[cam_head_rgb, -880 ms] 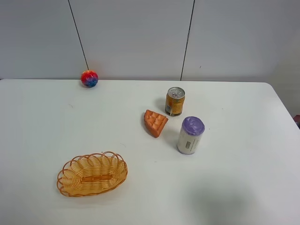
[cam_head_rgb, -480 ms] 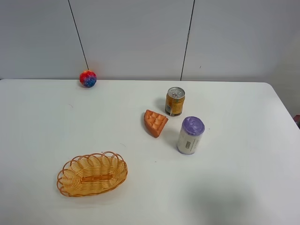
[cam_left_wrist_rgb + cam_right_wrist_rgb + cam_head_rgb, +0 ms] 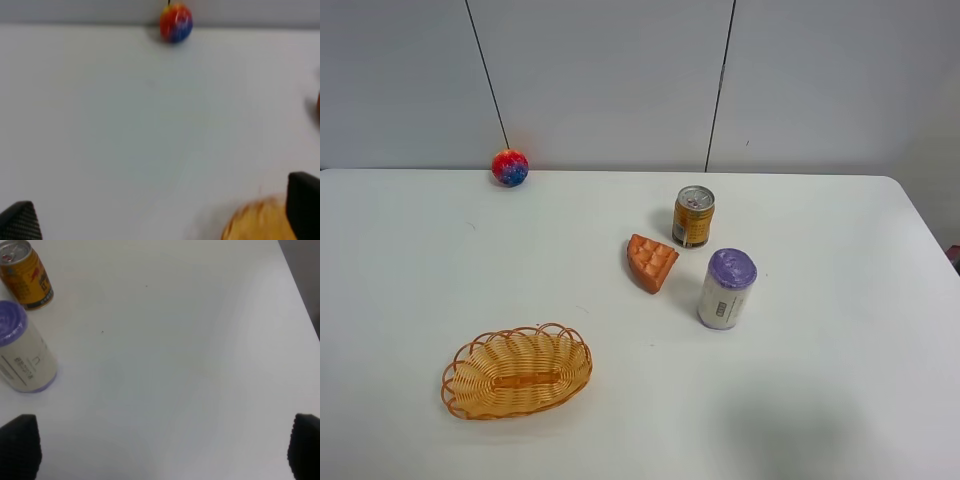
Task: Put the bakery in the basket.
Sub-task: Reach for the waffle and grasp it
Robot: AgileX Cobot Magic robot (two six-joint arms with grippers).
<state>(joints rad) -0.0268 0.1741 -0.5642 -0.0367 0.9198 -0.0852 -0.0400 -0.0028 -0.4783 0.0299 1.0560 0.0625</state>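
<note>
The bakery [image 3: 651, 261], an orange-brown wedge with a grid top, lies on the white table near the middle, between the basket and the cans. The woven oval basket [image 3: 517, 371] sits at the front left and holds nothing; its blurred rim shows in the left wrist view [image 3: 260, 220]. Neither arm shows in the exterior high view. My left gripper [image 3: 160, 220] is open and empty, its fingertips [image 3: 20, 220] wide apart above bare table next to the basket. My right gripper [image 3: 162, 447] is open and empty over bare table, to the right of the cans.
A gold drink can [image 3: 693, 216] stands just behind the bakery, also in the right wrist view [image 3: 25, 275]. A white bottle with a purple lid [image 3: 726, 288] stands to its right. A red-blue ball [image 3: 510, 167] rests at the back wall.
</note>
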